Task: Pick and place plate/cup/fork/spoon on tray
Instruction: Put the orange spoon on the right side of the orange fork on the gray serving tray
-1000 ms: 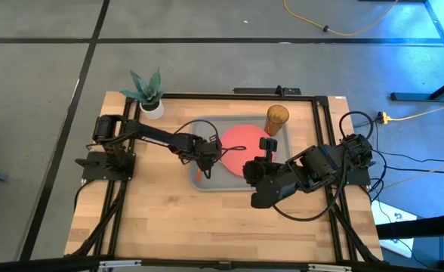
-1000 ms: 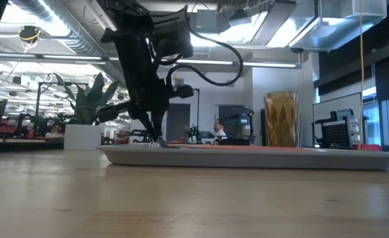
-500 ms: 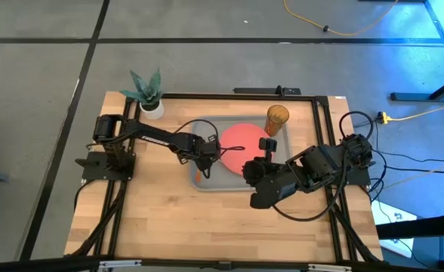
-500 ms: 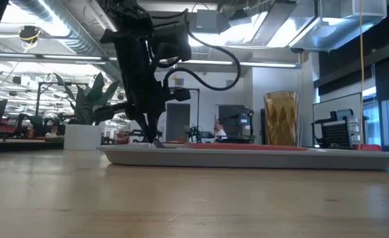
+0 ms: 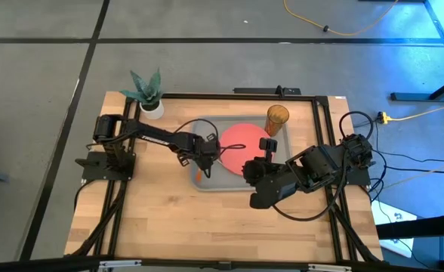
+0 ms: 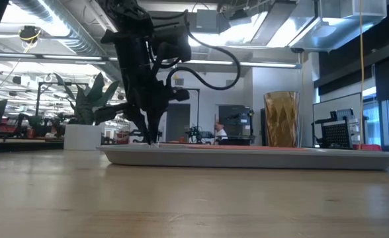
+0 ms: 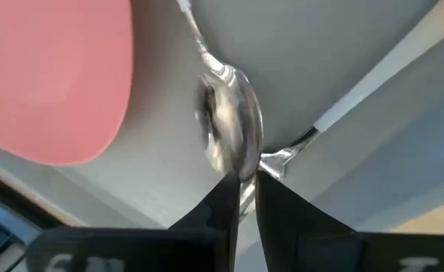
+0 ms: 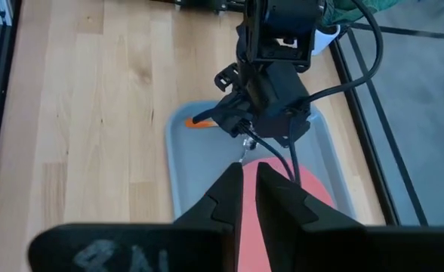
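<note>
The grey tray (image 5: 213, 180) lies mid-table. On it rests the coral plate (image 5: 241, 138), and the amber cup (image 5: 276, 119) stands at its far right corner. The spoon (image 7: 229, 121) lies on the tray's left part, bowl toward my left gripper (image 7: 246, 189). The fork's tines (image 7: 282, 157) lie right beside the bowl. An orange handle (image 8: 201, 121) shows at the tray's left end. My left gripper (image 5: 207, 156) slants down onto the tray, shut on the spoon. My right gripper (image 5: 252, 169) hangs shut above the tray's near right part, holding nothing. My left gripper has the tip of the spoon's bowl (image 7: 243, 175) in the narrow gap between its two fingertips. The fingers slant down from the table's left side, roughly in line with the spoon. The bowl and neck lie on the tray floor.
A white pot with a green plant (image 5: 148, 94) stands at the table's far left corner. Bare wood stretches along the near half of the table. A black frame rail runs round the table top.
My left gripper has stayed over the tray's left end and rolled a little about its own line. The silver end that stuck out under its tips a second ago has sunk down to the tray.
</note>
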You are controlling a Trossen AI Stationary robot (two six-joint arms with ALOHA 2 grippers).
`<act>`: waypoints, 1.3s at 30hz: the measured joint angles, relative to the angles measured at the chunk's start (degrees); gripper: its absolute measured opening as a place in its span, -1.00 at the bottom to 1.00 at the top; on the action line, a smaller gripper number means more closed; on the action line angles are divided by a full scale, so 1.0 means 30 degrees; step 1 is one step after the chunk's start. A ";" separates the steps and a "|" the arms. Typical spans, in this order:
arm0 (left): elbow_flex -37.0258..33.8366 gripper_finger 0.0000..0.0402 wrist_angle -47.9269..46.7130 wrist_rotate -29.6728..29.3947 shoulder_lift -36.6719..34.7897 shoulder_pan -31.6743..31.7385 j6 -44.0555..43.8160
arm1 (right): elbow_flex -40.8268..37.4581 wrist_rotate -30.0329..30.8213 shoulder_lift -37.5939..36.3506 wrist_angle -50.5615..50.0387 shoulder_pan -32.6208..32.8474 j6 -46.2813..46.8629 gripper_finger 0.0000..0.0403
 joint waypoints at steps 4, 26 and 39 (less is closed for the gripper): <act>0.0000 -0.81 -0.0322 -0.1036 0.0000 -0.0458 -0.0261 | -0.0007 -0.0450 0.0000 0.0007 -0.0004 0.0098 -0.79; 0.0321 -0.81 -0.2035 -0.3635 -0.7946 -0.3268 -1.4383 | -0.0102 -0.4884 0.0459 -0.1235 -0.4101 0.3903 -0.97; 0.0335 -0.81 -0.2380 -0.3098 -1.5286 -0.5665 -2.3487 | -0.0109 -1.0990 0.4646 0.2619 -0.7683 0.2921 -0.95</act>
